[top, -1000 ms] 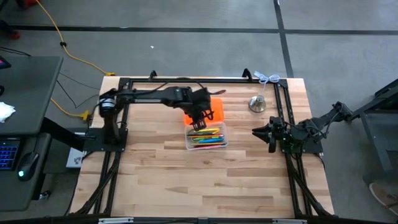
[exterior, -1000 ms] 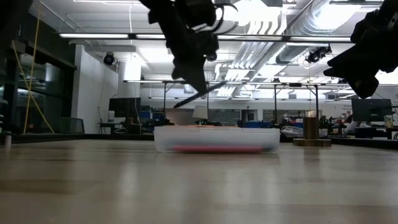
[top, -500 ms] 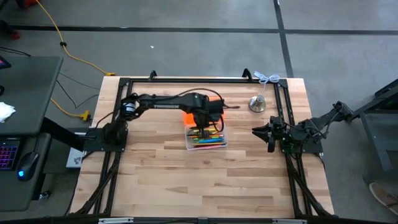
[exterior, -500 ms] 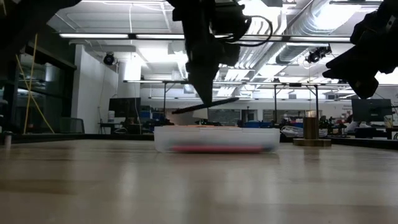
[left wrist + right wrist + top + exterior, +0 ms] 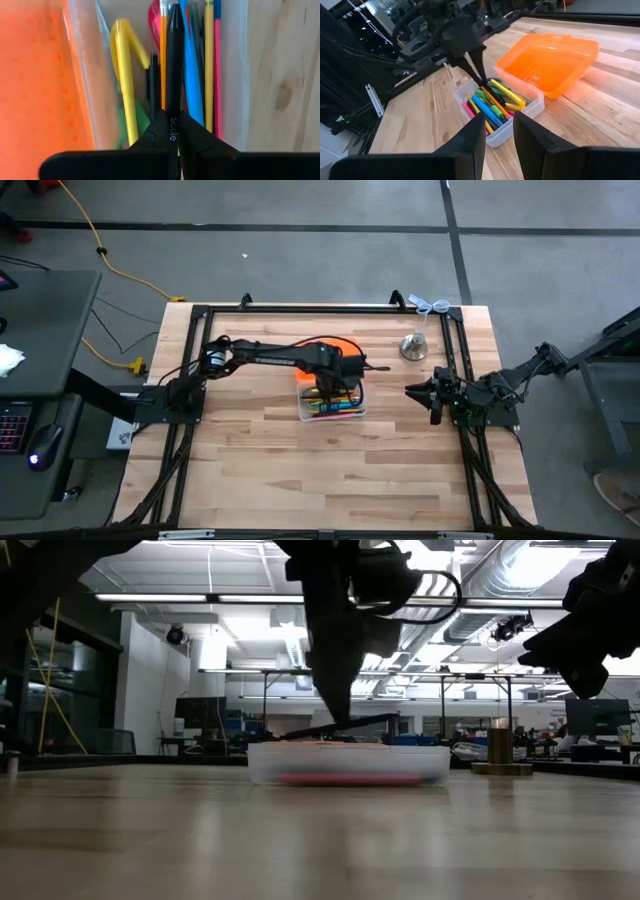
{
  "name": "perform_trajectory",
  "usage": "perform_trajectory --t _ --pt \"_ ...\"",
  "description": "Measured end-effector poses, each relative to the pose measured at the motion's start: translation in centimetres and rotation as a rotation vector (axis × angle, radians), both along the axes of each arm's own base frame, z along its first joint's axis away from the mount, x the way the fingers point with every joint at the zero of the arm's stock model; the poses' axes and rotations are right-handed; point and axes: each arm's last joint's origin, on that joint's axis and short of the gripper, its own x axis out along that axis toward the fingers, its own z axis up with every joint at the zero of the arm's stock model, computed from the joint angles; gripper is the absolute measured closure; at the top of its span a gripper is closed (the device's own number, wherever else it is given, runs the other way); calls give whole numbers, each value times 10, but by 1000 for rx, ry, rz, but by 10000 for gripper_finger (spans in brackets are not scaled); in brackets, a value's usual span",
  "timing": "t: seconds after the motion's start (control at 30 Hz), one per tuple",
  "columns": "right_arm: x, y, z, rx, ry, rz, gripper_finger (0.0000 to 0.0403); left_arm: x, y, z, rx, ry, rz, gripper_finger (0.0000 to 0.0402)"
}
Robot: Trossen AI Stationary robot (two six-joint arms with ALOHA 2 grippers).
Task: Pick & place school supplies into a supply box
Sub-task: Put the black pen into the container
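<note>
My left gripper (image 5: 336, 380) hovers over the supply box (image 5: 332, 408), a clear box whose orange lid (image 5: 550, 60) lies open on its far side. The gripper is shut on a black pen (image 5: 345, 726). Several supplies lie lengthwise in the box: yellow (image 5: 122, 75), blue (image 5: 192, 75), pink, orange and green ones. My right gripper (image 5: 497, 135) is open and waits near the table's right edge (image 5: 425, 393), touching nothing. My left gripper pinches the black pen between its two fingers, near the middle of the barrel (image 5: 172, 131), beside the lettering. The fingers (image 5: 338, 705) come from above, pointing down, across the pen. The pen lies along the box just above its rim, tilted, with its right end (image 5: 392, 718) higher.
A silver bell (image 5: 414, 347) stands on the table to the right of the box and farther back. A dark metal frame (image 5: 300, 308) runs along the table's far edge and sides. Bare wood lies in front of the box.
My left gripper has carried the black pen toward the table's near edge and slightly toward the right, and has come down. It now stands over the middle of the box, with the pen close above the rim, and it has stayed shut on the pen.
</note>
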Motion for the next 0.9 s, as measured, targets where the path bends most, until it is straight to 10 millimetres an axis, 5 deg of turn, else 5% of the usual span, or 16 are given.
perform_trajectory --t 0.9 --pt "0 1 0 33 -6 27 325 11 0 -25 -71 -3 -9 359"
